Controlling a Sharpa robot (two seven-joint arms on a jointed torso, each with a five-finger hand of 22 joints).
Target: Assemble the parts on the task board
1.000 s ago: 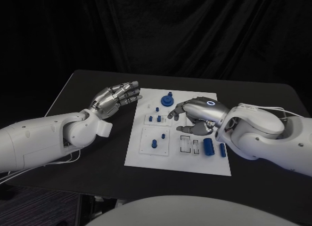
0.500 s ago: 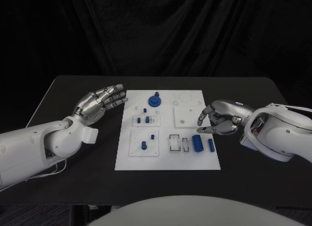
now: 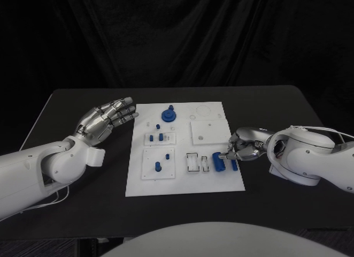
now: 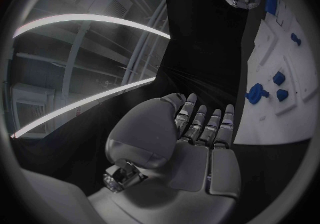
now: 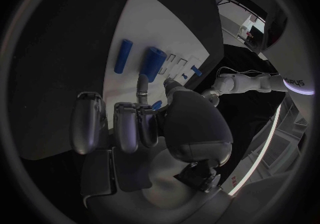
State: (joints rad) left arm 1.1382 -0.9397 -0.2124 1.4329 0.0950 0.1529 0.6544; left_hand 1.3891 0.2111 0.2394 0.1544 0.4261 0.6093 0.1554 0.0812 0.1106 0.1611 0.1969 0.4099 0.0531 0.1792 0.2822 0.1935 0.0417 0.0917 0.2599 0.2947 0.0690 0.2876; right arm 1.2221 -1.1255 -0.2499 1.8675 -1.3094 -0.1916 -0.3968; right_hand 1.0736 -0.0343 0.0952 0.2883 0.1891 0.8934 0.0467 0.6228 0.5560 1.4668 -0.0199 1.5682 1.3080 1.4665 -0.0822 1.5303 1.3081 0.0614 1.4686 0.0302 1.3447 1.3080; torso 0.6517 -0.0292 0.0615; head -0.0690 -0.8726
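White task board flat mid-table, small blue parts standing and lying across it

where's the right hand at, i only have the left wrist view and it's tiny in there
Observer: In the head view the right hand is at the right edge of the task board, beside a thicker cylinder and a thinner cylinder, both blue and lying flat.
Operator: is it holding one
Observer: Can't tell. In the right wrist view its fingers curl in, with one fingertip close to the thicker cylinder's end.
Operator: any free spot near them
Observer: In the head view two rectangular slots lie just beside the cylinders, toward the left arm, with nothing blue in them.
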